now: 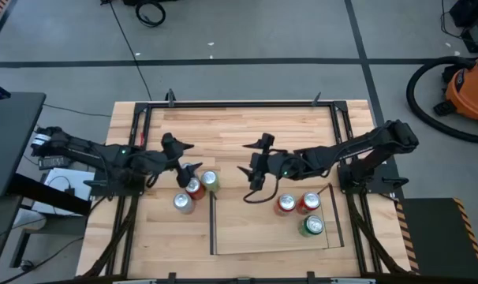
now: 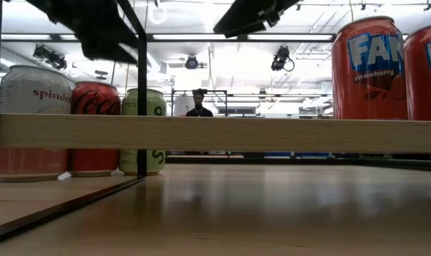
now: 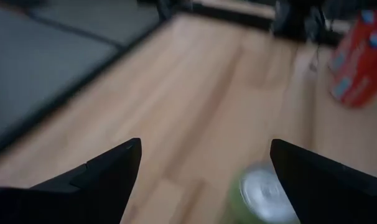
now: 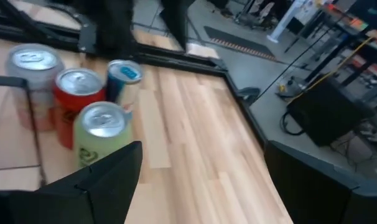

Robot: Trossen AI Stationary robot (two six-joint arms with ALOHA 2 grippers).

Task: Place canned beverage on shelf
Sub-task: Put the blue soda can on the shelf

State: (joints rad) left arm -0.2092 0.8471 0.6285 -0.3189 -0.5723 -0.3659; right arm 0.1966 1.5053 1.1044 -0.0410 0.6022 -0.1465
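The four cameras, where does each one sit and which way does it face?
High: overhead, straight down on the table; both arms show.
Low: tabletop level, facing the room past the shelf; arm undersides show.
Left wrist: over a green can, open left claw.
Right wrist: faces the cans, open right claw.
High and right wrist share the green can.

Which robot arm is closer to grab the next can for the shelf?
Probably the left. The left gripper is open and sits right by the loose cans: the green can, red can and silver can. The right gripper, also open, is above the shelf, farther from them.
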